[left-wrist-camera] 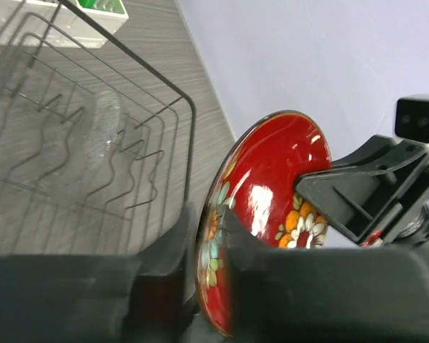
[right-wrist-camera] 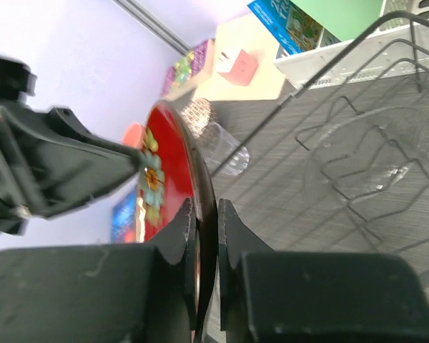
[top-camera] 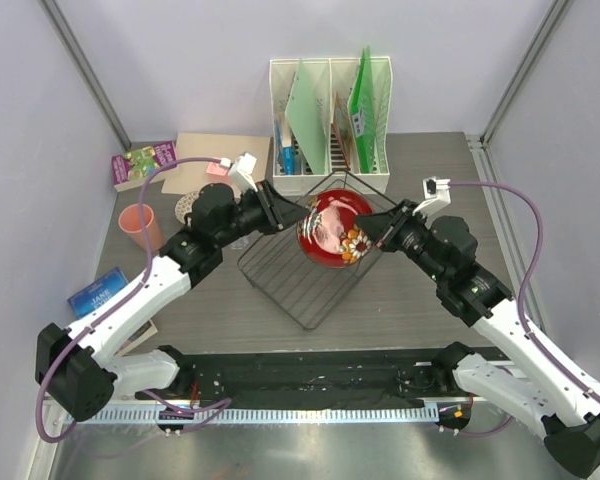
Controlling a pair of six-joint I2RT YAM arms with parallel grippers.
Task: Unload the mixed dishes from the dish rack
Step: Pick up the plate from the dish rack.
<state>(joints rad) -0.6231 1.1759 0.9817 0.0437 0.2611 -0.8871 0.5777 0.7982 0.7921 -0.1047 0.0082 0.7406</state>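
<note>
We see the plate (top-camera: pixel 330 228) held tilted over the far part of the rack (top-camera: pixel 298 290), between both arms. Our right gripper (right-wrist-camera: pixel 204 214) is closed tight on its rim, one finger on each face. Our left gripper (left-wrist-camera: pixel 213 243) straddles the opposite rim closely; we cannot tell whether it grips. A cup (top-camera: pixel 138 224) stands on the table (top-camera: pixel 410 300), well left of the rack.

The blurred left hand (left-wrist-camera: pixel 209 223) hides the lower rim of the red plate (left-wrist-camera: pixel 272 171) from its wrist camera.
</note>
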